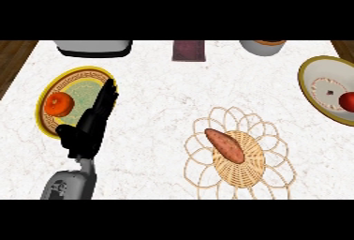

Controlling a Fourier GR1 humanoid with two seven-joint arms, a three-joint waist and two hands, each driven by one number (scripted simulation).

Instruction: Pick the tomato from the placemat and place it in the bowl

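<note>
red-orange tomato [59, 104] | green placemat [83, 82], yellow patterned rim | tan wicker mat [239, 157] | white marbled counter [166, 117] | black left hand [90, 129]

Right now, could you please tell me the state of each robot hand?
Left robot hand: open, fingers straight, beside the tomato on the placemat, holding nothing.
Right robot hand: not in view.

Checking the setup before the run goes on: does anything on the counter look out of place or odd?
Nothing is spilled or damaged. One oddity: the left hand reaches over the round placemat beside an orange-red tomato, while a red round thing already lies in the bowl at the right edge. A sweet potato lies on the wicker mat.
</note>
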